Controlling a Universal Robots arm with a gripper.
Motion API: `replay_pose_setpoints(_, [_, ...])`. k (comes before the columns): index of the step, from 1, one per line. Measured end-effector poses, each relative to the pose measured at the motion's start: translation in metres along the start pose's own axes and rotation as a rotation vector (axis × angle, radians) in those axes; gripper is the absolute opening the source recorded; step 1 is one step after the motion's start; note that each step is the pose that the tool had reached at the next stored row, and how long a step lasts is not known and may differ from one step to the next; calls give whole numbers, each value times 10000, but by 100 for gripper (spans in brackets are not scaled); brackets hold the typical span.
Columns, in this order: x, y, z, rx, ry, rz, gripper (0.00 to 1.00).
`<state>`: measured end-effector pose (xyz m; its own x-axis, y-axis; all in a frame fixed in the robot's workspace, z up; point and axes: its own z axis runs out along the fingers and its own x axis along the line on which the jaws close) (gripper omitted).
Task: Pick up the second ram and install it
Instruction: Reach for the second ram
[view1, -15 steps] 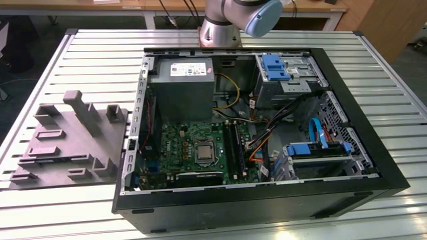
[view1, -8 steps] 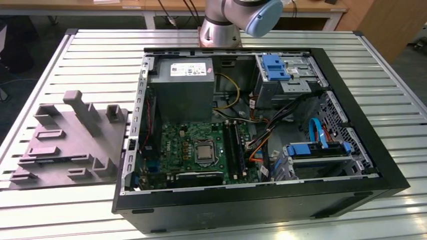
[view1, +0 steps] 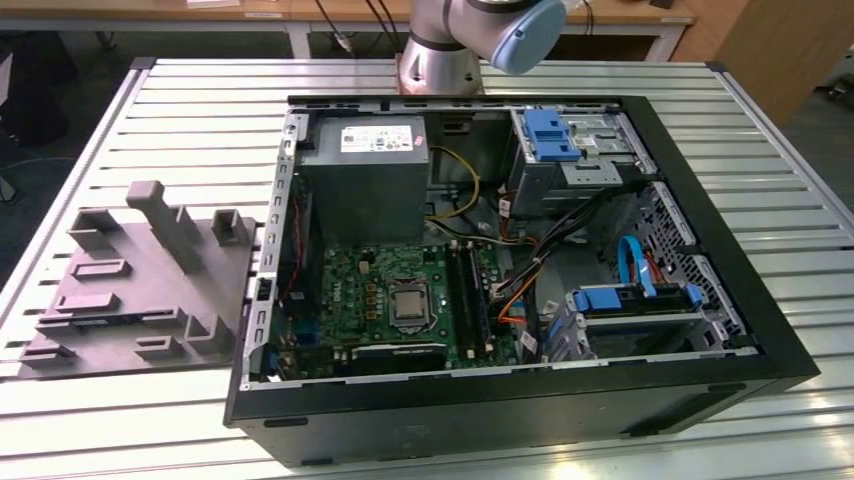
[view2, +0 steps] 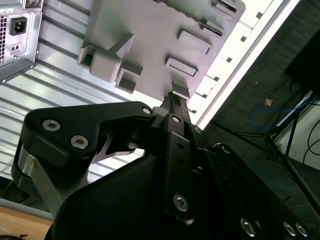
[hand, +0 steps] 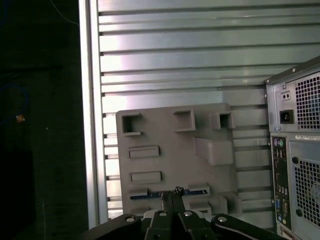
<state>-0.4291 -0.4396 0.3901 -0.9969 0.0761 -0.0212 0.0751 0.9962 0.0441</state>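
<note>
The second ram (hand: 197, 190) is a thin greenish-blue strip standing on its long edge in a slot of the grey moulded tray (hand: 165, 135), near one edge. My gripper (hand: 173, 192) hangs well above the tray, its two black fingers pressed together, shut with nothing between them. In the first wrist view the fingertips line up over the middle of the strip and hide that part. In the second wrist view the gripper (view2: 175, 96) points at the tray (view2: 150, 30). In the exterior view the tray (view1: 134, 290) lies at the left, beside the open computer case (view1: 747, 300). Black slot rails (view1: 467, 290) run beside the processor socket.
The slatted metal table (view1: 747, 110) carries the tray and the case. Inside the case are a grey power supply (view1: 363, 180), blue drive brackets (view1: 550, 135) and loose cables (view1: 534, 260). The case's rear panel (hand: 295, 150) stands close to the tray. The table edge (hand: 90, 125) drops to dark floor.
</note>
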Motion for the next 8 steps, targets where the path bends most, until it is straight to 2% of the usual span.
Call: replay_pose_setpoints(8, [-7,-99,35,0,0,1,10])
